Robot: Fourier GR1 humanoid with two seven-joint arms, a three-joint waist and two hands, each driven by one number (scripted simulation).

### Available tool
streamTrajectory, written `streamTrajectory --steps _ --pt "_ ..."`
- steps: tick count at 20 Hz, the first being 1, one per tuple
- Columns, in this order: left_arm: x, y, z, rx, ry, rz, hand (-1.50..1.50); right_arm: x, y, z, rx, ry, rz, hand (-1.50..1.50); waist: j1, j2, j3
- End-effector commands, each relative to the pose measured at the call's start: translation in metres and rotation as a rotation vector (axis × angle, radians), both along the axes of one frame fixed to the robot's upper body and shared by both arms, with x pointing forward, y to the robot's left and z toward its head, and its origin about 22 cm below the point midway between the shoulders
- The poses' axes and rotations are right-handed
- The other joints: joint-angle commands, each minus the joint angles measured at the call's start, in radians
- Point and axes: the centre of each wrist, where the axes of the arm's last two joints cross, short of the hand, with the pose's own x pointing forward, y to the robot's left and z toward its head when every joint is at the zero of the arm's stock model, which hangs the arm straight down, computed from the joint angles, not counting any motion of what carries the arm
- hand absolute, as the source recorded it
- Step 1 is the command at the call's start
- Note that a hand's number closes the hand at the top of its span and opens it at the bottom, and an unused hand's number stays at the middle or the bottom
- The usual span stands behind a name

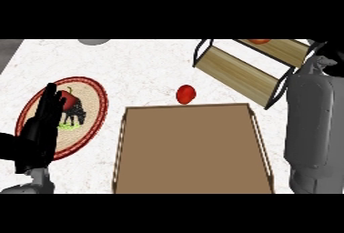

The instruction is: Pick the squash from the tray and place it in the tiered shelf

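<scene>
The brown wooden tray [194, 182] lies in the middle of the counter with nothing in it. The tiered shelf [238, 73], wooden boards in a black frame, stands at the back right. An orange-red thing, apparently the squash [260, 41], lies on its farther board, cut off by the view's top. My right forearm runs up the right edge, and my right hand [325, 55] shows as a dark shape beside the shelf's right end, apart from the squash. My left hand [42, 123] rests open at the left, fingers up, over a plate.
A red round fruit [186, 94] sits on the counter just behind the tray's far edge. A round plate [99, 107] with a red rim and a bull picture lies at the left. A grey round object [94, 41] shows at the back.
</scene>
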Motion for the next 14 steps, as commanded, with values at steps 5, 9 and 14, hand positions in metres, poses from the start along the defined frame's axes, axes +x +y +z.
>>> streamTrajectory --steps 5,9,14 --pt "-0.005 0.005 -0.008 -0.002 0.000 -0.002 0.00 -0.103 0.002 0.010 0.081 0.012 -0.004 -1.50 -0.002 -0.003 -0.001" --pt "0.003 0.005 -0.002 0.014 -0.016 -0.006 0.00 -0.162 -0.014 0.004 0.071 0.003 0.027 -1.50 0.002 0.005 0.000" --pt "0.003 0.004 0.006 -0.005 -0.013 -0.025 0.00 -0.218 -0.016 0.009 0.076 -0.019 0.023 -1.50 0.019 0.011 0.001"
